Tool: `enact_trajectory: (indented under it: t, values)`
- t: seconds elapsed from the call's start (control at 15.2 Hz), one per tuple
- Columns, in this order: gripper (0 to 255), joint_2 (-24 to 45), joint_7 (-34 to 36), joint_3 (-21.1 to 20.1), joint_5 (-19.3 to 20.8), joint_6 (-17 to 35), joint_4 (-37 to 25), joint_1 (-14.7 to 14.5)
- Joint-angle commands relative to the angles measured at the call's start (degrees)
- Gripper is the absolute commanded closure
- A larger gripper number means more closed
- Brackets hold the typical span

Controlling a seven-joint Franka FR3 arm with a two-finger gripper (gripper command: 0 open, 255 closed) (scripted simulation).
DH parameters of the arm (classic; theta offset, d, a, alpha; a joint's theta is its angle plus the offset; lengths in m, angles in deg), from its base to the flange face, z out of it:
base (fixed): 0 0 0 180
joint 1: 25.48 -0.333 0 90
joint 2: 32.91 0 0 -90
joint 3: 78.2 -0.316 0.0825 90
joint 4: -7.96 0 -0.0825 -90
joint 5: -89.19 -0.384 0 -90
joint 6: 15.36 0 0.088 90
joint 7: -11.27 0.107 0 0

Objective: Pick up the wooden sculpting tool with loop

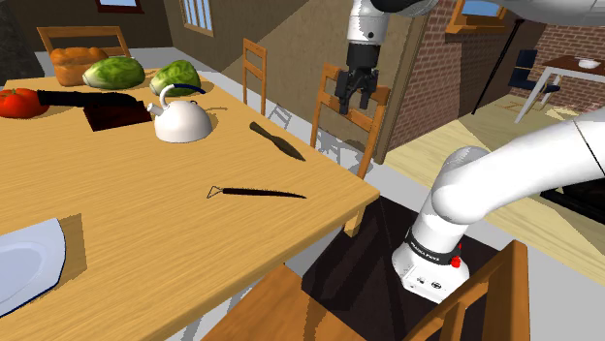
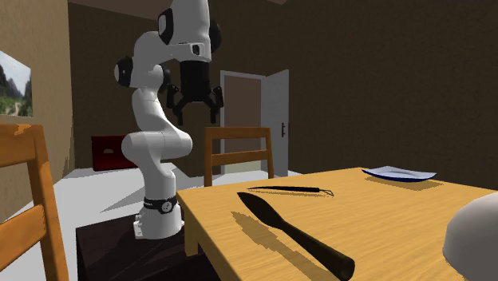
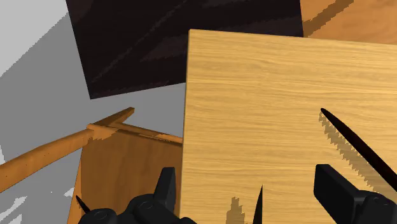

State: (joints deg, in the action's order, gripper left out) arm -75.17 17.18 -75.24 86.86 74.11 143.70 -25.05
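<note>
1. Far to the shoulder view's left of the fingers (image 3: 332, 183) and well below them, we see a flat, pale blue-white plate (image 1: 24, 266). It lies at the near edge of the bench (image 1: 145, 232), a warm wooden top with a fine straight grain.
2. At the bench's far end, also well to the left of the fingers, sit a glossy red tomato (image 1: 17, 102), a brown loaf (image 1: 78, 63) and two leafy green cabbages (image 1: 114, 71).
3. Closer to the fingers, a black knife (image 1: 82, 97) rests on a dark board (image 1: 118, 118). Just beside the board stands a rounded white kettle (image 1: 182, 123).
4. The sculpting tool (image 1: 257, 193) lies flat on the bench, well below the fingers and to their left in the shoulder view. It is a thin dark stem tapering to a point, with a small wire triangle loop at the end farther from the fingers.
5. Between that tool and the fingers lies a dark, leaf-shaped blade (image 1: 277, 141) with a thick black handle, apart from the tool.
6. The fingers are matte black and blocky. They stand spread wide, holding nothing and touching nothing, and hang in the air high above the bench's edge.
7. Directly under the fingers in the shoulder view stands a slatted wooden chair (image 1: 361, 126), just beside the bench.
</note>
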Motion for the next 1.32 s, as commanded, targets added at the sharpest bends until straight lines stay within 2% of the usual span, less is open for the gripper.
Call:
enact_trajectory:
  t: [0.0, 0.59, 1.25]
  values:
    - [0, 0.0, 0.0, 0.0, 0.0, 0.0, 0.0, 0.0]
    - [0, 10.41, -8.5, -2.82, -3.98, 15.54, 2.86, -7.61]
    - [0, 24.0, -18.31, -6.98, -8.25, 30.49, 1.55, -15.64]
